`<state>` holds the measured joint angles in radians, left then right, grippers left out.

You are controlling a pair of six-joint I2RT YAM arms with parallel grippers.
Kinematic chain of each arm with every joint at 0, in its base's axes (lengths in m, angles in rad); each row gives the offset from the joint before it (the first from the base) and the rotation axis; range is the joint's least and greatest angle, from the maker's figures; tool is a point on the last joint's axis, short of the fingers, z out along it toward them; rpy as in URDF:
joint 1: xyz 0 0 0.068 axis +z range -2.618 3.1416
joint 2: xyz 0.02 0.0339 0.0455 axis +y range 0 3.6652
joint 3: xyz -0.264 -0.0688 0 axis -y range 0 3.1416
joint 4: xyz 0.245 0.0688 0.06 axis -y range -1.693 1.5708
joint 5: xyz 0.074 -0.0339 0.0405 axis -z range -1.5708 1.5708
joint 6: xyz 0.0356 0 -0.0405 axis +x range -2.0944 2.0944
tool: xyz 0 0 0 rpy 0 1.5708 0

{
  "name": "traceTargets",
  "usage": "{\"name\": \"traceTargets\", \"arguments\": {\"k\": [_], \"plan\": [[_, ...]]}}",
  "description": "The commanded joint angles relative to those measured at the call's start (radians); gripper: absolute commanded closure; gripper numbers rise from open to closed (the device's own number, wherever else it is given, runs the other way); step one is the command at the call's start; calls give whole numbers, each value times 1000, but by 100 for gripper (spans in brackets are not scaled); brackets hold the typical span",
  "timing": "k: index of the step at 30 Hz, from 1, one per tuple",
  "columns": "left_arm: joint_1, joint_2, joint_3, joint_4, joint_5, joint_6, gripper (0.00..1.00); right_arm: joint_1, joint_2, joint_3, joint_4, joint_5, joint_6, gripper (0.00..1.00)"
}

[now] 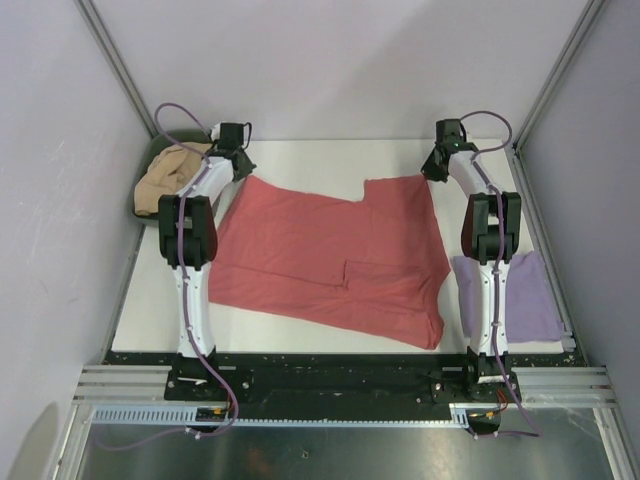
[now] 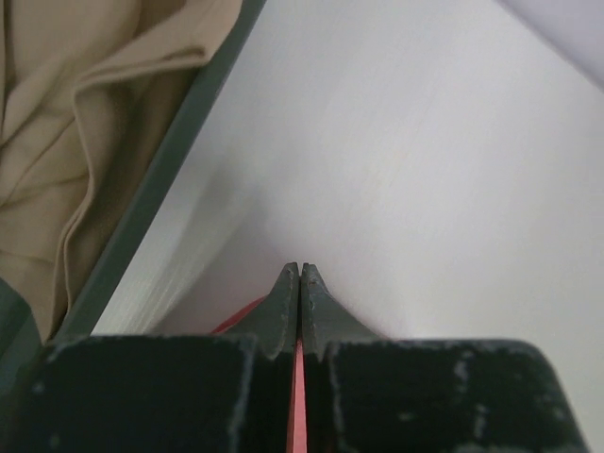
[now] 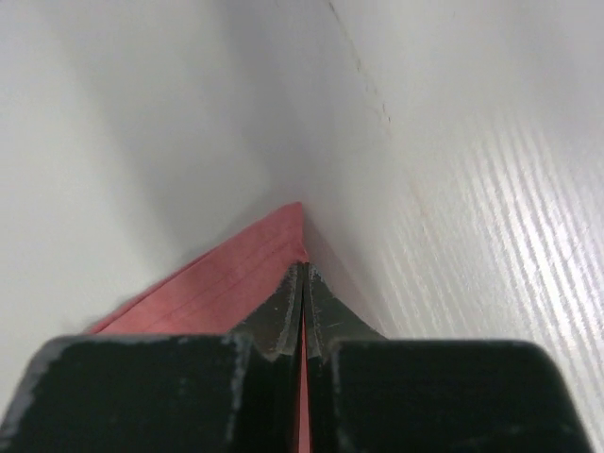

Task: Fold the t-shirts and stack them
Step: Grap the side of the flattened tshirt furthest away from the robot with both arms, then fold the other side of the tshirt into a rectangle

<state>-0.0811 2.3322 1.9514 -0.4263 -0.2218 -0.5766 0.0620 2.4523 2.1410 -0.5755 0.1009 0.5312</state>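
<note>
The end effector has its jaws pressed together, a thin edge of red shirt pinched between them. Ahead and to the right lies white tabletop. To the left, a tan shirt lies crumpled inside the green bin.

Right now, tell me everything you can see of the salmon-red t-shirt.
The salmon-red t-shirt looks like thin, soft fabric. It lies mostly flat and slightly wrinkled across the middle of the white table. One layer seems to be folded over itself near the centre. Its far edge is pinched at both corners: the left gripper and the right gripper are each shut on it, with red cloth showing between their fingers.
</note>
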Motion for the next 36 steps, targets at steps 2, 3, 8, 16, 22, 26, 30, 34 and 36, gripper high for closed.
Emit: {"name": "traceTargets", "arguments": {"k": [2, 3, 8, 16, 22, 26, 30, 34, 36], "plan": [[6, 37, 135, 53, 7, -4, 100, -13, 8, 90, 2, 18, -33, 100], [7, 44, 151, 52, 13, -1, 100, -14, 1, 91, 1, 17, -34, 100], [19, 37, 178, 52, 22, 24, 100, -14, -97, 29, 2, -1, -39, 100], [31, -36, 51, 52, 2, 61, 100, 20, -465, -458, 127, -50, 16, 100], [43, -114, -69, 52, -25, 69, 100, 71, -750, -778, 155, -51, 48, 100], [49, -166, -147, 53, -38, 65, 100, 125, -907, -920, 144, -41, 60, 100], [51, -227, -233, 55, -53, 50, 100, 180, -1027, -1017, 117, -13, 75, 100], [55, -292, -319, 62, -72, 38, 100, 208, -1108, -1092, 85, 17, 78, 100], [58, -325, -367, 70, -77, 37, 100, 213, -1147, -1129, 74, 20, 80, 100]]}}
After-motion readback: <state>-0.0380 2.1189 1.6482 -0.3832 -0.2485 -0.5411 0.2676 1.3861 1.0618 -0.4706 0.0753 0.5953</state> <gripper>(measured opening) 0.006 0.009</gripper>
